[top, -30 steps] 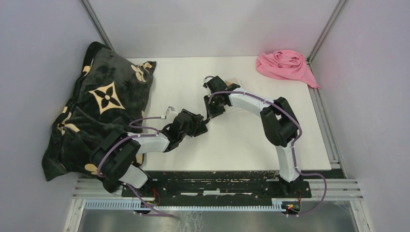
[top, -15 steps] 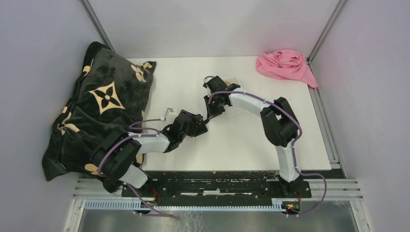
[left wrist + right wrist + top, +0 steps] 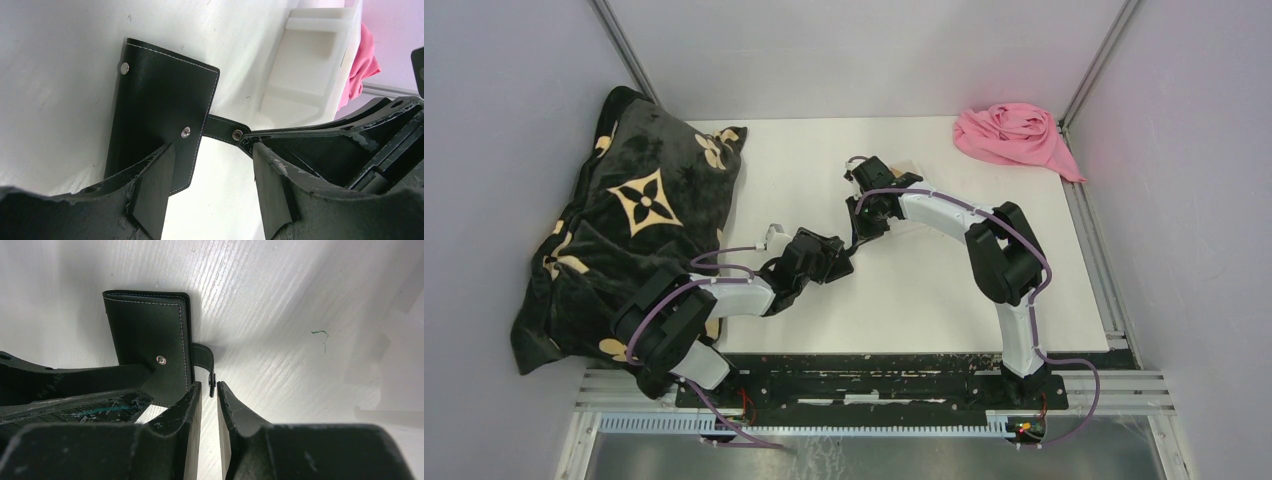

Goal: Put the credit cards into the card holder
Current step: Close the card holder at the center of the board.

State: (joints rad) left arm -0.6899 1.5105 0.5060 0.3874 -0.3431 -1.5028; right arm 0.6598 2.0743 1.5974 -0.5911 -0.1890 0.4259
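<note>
The small black stitched folding card holder [image 3: 155, 100] lies shut and flat on the white counter [image 3: 924, 290], between the two tools. Its short closing strap [image 3: 202, 356] has its snap end, not yet gripped, between the narrow jaws of the right tool [image 3: 209, 386]. The left tool [image 3: 214, 150] is held wide and empty, one finger laid over the holder's nearest corner. No credit cards are seen, and whether any sit inside cannot be told. The task is judged barely begun, with opening and loading still left. Beyond the left tool a white moulded plastic tray [image 3: 310, 60] is seen, and farther off a crumpled pink cloth [image 3: 1014, 135]. On that tool's outer side a dark plush cushion with tan flowers [image 3: 634, 220] is seen. The counter is enclosed by pale grey walls.
</note>
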